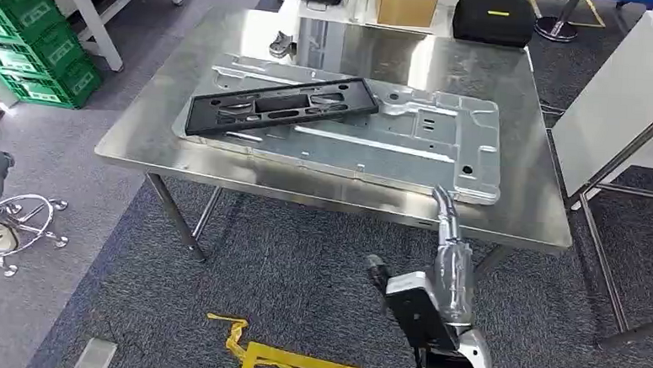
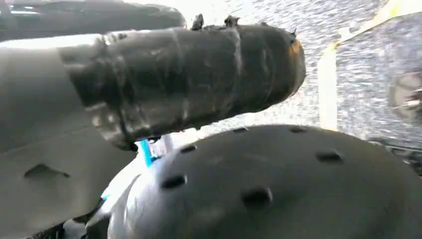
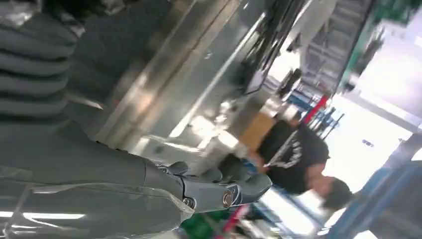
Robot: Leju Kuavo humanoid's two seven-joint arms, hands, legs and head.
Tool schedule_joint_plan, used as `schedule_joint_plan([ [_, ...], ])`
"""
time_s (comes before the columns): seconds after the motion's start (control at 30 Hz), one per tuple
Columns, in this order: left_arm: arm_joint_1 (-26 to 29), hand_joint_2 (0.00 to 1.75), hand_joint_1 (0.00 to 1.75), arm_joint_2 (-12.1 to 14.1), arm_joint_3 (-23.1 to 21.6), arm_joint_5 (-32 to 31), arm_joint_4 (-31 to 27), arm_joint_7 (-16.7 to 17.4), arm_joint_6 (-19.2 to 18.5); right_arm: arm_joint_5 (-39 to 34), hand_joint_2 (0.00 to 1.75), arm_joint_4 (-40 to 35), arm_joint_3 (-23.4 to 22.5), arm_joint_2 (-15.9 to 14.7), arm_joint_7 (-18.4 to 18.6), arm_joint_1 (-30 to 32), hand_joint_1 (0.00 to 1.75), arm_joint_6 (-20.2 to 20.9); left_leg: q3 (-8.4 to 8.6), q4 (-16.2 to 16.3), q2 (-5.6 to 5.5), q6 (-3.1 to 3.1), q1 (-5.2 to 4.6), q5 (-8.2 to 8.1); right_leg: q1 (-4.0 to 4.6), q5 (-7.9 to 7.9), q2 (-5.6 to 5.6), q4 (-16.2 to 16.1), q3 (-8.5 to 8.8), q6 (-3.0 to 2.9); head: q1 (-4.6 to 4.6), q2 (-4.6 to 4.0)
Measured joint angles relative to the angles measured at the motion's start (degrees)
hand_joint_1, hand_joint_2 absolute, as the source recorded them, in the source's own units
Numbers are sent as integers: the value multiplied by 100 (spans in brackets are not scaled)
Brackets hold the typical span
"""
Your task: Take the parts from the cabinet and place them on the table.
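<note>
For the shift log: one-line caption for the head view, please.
Black plastic frame lying on silver sheet-metal panel atop steel table; right hand at its near edge.

So the stainless steel table (image 1: 228, 61) is carrying a big silver stamped metal panel (image 1: 410, 142), lying flat across its middle. A black plastic frame (image 1: 281, 106) sits on top of the panel's left half, angled a bit. Behind the panel, toward the far edge, there's a small shiny metal piece (image 1: 281, 44), maybe a bracket, hard to tell. Further back from the panel are a cardboard box (image 1: 407, 7) and a black case (image 1: 494, 21), though they might be on a second surface.
</note>
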Motion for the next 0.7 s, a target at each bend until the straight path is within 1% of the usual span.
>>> schedule_joint_plan([
  [0.03, 1, 0, 0, 0, 2, 15, 0, 0, 0, -208, 0, 15, -85, -18, -83, 119, 0, -151, -76, 427, 0, -14, 0, -193, 4, 59, -6, 8, -83, 2, 4, 0],
  [0.07, 1, 0, 0, 0, 7, 26, 0, 0, 0, -417, 0, 37, -171, -35, -177, 231, 0, -262, -84, 718, 2, -20, 1, -189, 4, 118, -13, 31, -177, 8, 2, 0],
  [0.1, 2, 0, 0, 2, 9, 37, 0, 2, 0, -580, 0, 68, -268, -68, -268, 339, 0, -329, 23, 786, 2, -27, 2, 13, 3, 181, -14, 64, -286, 19, 0, 0],
  [0.13, 1, 0, 0, 2, 9, 44, 0, 0, 2, -649, 0, 85, -326, -85, -328, 410, 0, -338, 229, 619, 1, -25, 3, 257, 1, 234, -14, 103, -350, 34, 2, 0],
  [0.17, -4, 0, 0, 4, 11, 44, 0, 0, 2, -686, 0, 107, -391, -109, -369, 457, 0, -340, 521, 282, 1, -19, 4, 421, -2, 285, -5, 155, -460, 51, 0, 0],
  [0.2, -15, 0, 0, 4, 13, 44, 0, -2, 4, -701, 0, 122, -444, -120, -382, 494, 0, -340, 913, -217, -3, -5, 4, 440, -3, 331, 21, 225, -551, 80, -4, 0],
  [0.23, -35, 0, 0, 7, 13, 44, 0, -13, 4, -714, 0, 127, -498, -127, -382, 537, 0, -345, 1326, -760, -9, 22, -4, 234, 23, 355, 29, 289, -641, 116, -9, 0],
  [0.27, -39, 0, 0, 7, 15, 46, 0, -20, 7, -757, 0, 131, -550, -138, -382, 555, 0, -353, 1490, -1114, -20, 77, -9, 92, 26, 394, 26, 350, -684, 141, 15, 0],
  [0.3, -42, 0, 0, 7, 17, 50, 0, -15, 7, -897, 0, 135, -607, -144, -413, 579, 0, -377, 1458, -1151, -19, 95, -21, 59, 25, 460, 25, 354, -715, 177, 4, 0],
  [0.33, -53, 0, 0, 4, 20, 57, 0, -11, 7, -1106, 0, 151, -686, -164, -473, 633, 0, -404, 1412, -1128, -21, 120, -40, 75, 18, 526, 19, 346, -761, 204, 2, 0],
  [0.37, -40, 0, 0, 4, 22, 79, 0, -15, 7, -1430, 0, 175, -767, -168, -628, 723, 0, -417, 1356, -1128, -24, 183, -33, 126, 21, 573, 16, 348, -782, 242, 11, 0],
  [0.4, -22, 0, 0, -20, 22, 100, 0, -13, 4, -1855, 0, 205, -863, -179, -892, 828, 0, -417, 1308, -1144, 20, 239, 14, 162, 8, 529, 31, 376, -835, 270, 4, 0],
  [0.43, -14, 0, 0, -26, 24, 118, 2, -17, 7, -2386, 0, 260, -977, -208, -1212, 952, 0, -412, 1237, -1143, 26, 286, 11, 222, 7, 244, 55, 574, -938, 327, 26, 0],
  [0.47, -10, 0, 0, -35, 28, 148, 4, -31, 17, -2984, 0, 347, -1109, -230, -1544, 1038, 0, -397, 1169, -1144, 36, 323, 11, 276, -8, -74, 57, 911, -1061, 369, 28, 0],
  [0.5, -7, 0, 0, -44, 39, 177, 4, -33, 17, -3614, 0, 484, -1277, -262, -1889, 1132, 0, -373, 1083, -1144, 63, 338, 4, 346, -23, -439, 57, 1435, -1225, 410, 28, 0],
  [0.53, -6, 0, 0, -48, 48, 207, 6, -33, 17, -4067, 0, 635, -1449, -269, -2178, 1221, 0, -299, 1004, -1143, 96, 344, -5, 404, -32, -635, 56, 1846, -1337, 433, 28, 0],
  [0.57, -3, 0, 0, -50, 55, 223, 7, -33, 15, -4483, 0, 829, -1585, -271, -2519, 1311, 0, -167, 926, -1141, 127, 345, -11, 458, -35, -657, 57, 2158, -1401, 438, 28, 0],
  [0.6, 3, 0, 0, -55, 57, 236, 7, -33, 17, -4828, 0, 1037, -1718, -271, -2809, 1386, 0, -14, 848, -1138, 174, 343, -16, 513, -35, -503, 57, 2287, -1376, 435, 28, 0],
  [0.63, 8, 0, 0, -59, 57, 251, 7, -33, 15, -5027, 0, 1188, -1808, -271, -2962, 1431, 0, 89, 772, -1135, 229, 339, -26, 563, -36, -295, 55, 2225, -1262, 422, 31, 0],
  [0.67, 13, 0, 0, -66, 57, 258, 7, -33, 15, -5170, 0, 1354, -1901, -269, -3103, 1458, 0, 158, 703, -1126, 290, 327, -36, 608, -33, -76, 38, 1967, -1035, 397, 31, 0],
  [0.7, 17, 0, 0, -72, 61, 273, 7, -33, 15, -5307, 0, 1524, -1976, -264, -3246, 1456, 0, 270, 672, -1124, 359, 317, -48, 638, -18, 14, -59, 1516, -679, 359, 26, 0],
])
